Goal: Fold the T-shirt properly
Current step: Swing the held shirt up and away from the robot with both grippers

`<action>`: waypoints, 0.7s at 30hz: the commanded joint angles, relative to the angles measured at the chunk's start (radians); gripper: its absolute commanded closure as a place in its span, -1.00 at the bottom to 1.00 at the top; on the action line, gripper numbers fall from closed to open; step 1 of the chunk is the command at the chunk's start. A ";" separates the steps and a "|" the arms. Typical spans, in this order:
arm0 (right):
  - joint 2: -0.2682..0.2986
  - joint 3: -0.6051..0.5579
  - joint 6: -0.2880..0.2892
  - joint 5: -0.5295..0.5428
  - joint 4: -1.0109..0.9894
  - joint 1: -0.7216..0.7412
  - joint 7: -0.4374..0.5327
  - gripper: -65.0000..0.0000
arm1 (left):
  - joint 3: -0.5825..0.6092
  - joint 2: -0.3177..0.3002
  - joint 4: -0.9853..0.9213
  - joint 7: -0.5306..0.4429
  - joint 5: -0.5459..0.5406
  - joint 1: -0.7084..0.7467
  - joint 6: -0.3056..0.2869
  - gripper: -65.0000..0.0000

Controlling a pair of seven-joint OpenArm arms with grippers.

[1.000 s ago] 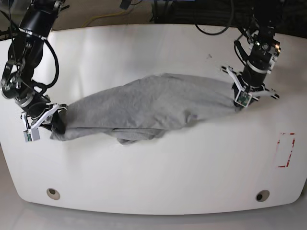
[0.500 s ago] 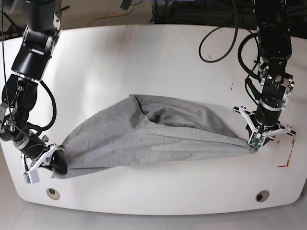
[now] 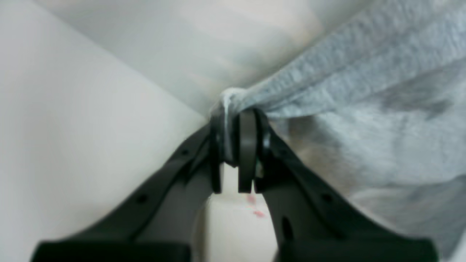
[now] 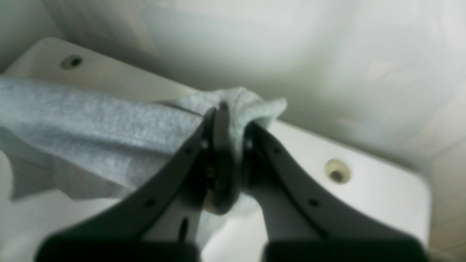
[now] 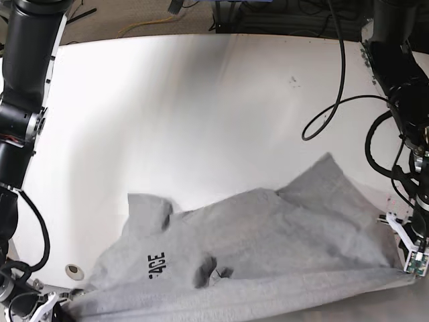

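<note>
Base view: soft heather-grey cotton T-shirt (image 5: 268, 248) w/ black block lettering is held up over white worktop, across lower frame, near edge pulled taut btwn both arms. Step, as I judge: stretching it flat; next needs an even lay-down, no slack.
Left wrist: left hand (image 3: 233, 145) clamped on bunched corner, at frame centre.
Right wrist: right hand (image 4: 229, 145) clamped on other corner; base view hardly shows this grip
</note>
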 commanded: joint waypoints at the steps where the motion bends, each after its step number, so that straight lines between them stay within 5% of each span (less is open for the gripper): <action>1: 0.013 -0.021 -0.005 0.008 0.015 0.081 0.025 1.00 | -0.010 -0.041 0.015 0.015 0.024 -0.073 0.010 0.99; 9: 0.035 -0.021 0.065 0.010 0.021 0.093 -0.022 1.00 | -0.010 -0.093 0.014 0.052 0.020 -0.137 -0.025 0.99; 21: 0.092 0.053 0.062 0.209 0.099 -0.323 -0.031 1.00 | -0.017 -0.035 0.018 0.052 0.020 0.155 -0.064 1.00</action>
